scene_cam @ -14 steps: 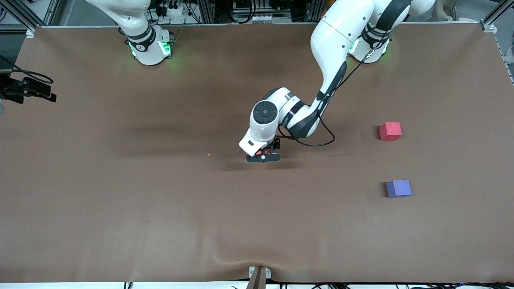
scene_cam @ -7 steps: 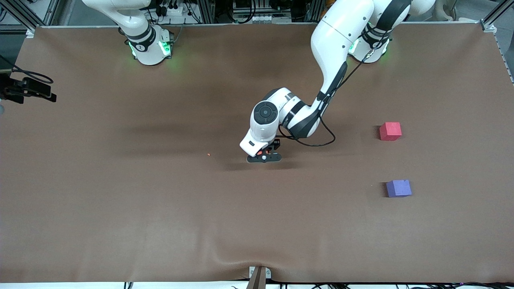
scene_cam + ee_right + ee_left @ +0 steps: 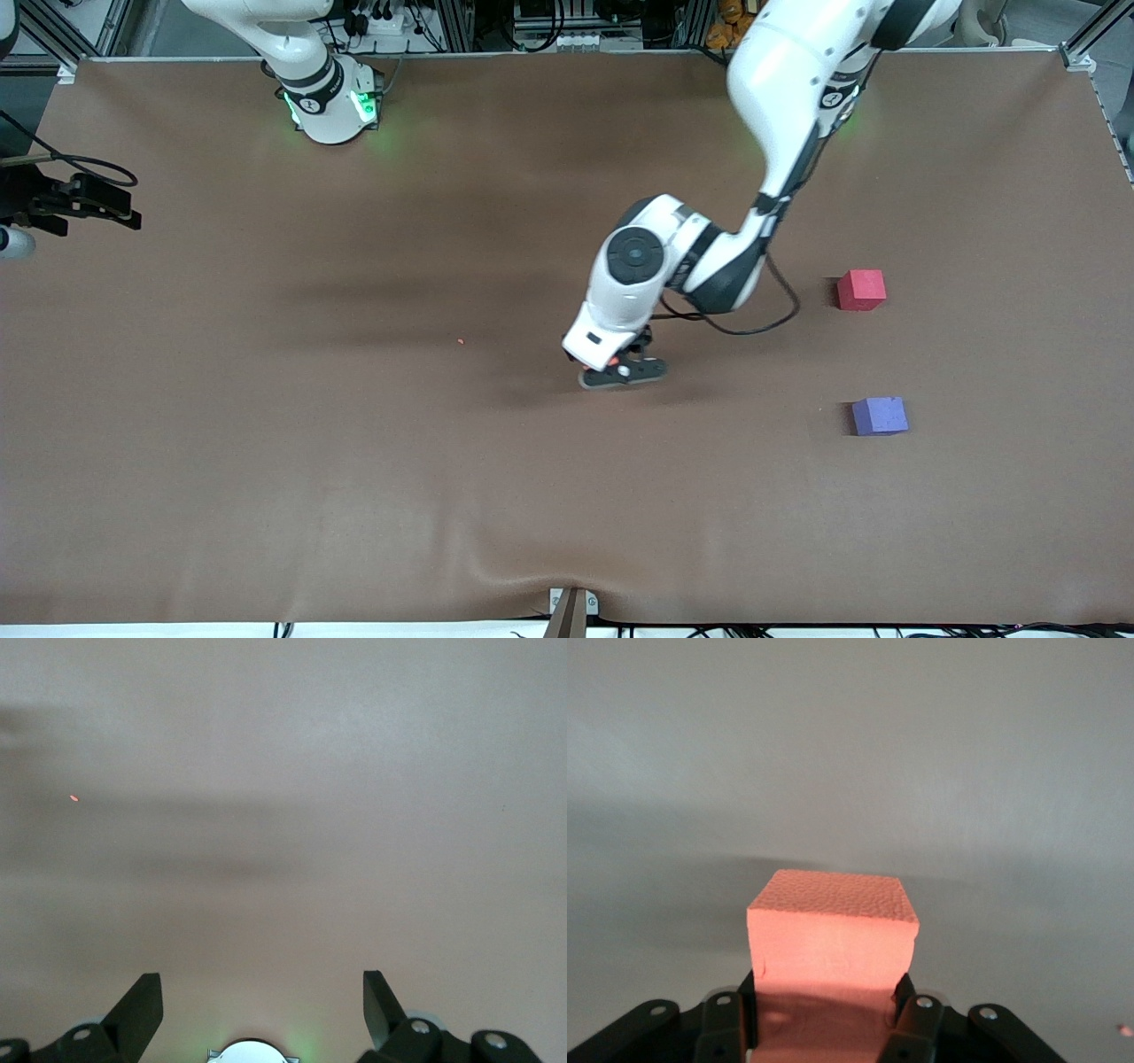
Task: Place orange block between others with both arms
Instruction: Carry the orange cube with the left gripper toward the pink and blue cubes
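I am seeing the left gripper [image 3: 824, 1014] pinching the orange block [image 3: 829, 943] between its fingers, over the table [image 3: 266, 461] near its middle and well apart from the red cube [image 3: 861, 290]. The right gripper [image 3: 262, 1005] is waiting with fingers spread wide, holding nothing. I am counting three cubes: one orange, one red, and one purple cube [image 3: 880, 416] nearer the front camera than the red cube.

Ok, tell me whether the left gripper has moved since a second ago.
Yes. The left gripper, shut on the orange block, has shifted toward the purple-blue cube and the front camera, judged against the tiny orange speck on the table.
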